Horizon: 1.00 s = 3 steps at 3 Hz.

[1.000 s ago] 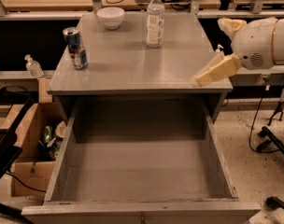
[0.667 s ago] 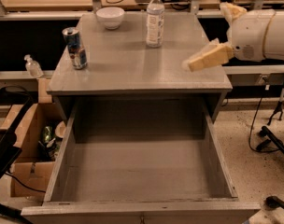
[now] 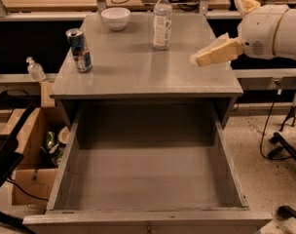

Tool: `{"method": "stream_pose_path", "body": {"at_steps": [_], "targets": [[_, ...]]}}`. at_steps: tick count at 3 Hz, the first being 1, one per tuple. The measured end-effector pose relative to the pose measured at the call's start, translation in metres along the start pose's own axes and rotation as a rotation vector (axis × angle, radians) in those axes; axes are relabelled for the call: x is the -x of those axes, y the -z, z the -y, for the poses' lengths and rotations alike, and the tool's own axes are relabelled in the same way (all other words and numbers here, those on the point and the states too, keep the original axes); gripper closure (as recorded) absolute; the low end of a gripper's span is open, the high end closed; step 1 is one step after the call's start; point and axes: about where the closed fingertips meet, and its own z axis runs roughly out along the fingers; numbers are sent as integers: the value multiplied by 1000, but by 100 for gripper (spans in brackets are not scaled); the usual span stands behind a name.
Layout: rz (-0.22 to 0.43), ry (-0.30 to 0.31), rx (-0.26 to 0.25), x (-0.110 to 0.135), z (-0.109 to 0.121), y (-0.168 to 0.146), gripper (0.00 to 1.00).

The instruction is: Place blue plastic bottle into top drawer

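The blue plastic bottle (image 3: 161,19), clear with a white cap and pale label, stands upright at the back of the grey cabinet top (image 3: 138,67). The top drawer (image 3: 148,179) is pulled fully open below it and holds nothing. My gripper (image 3: 195,58), with tan fingers on a white arm, reaches in from the right over the cabinet top's right side. It is to the right of the bottle, nearer the front, and apart from it, holding nothing.
A blue drinks can (image 3: 79,49) stands at the cabinet top's left edge and a white bowl (image 3: 115,18) at the back left. A small pump bottle (image 3: 35,69) sits on a shelf at left. A cardboard box (image 3: 33,155) with clutter stands on the floor left of the drawer.
My gripper has moved left and up the picture, from beside the cabinet's right edge to over the top, closer to the bottle. Nothing else has moved.
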Motion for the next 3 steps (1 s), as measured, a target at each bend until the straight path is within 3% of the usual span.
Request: {"method": "stream_pose_path", "body": {"at_steps": [1,3], "targets": [[32,-43,-29,-2,13,-24,0],[86,-251,-184,-23,83,-143,0]]}}
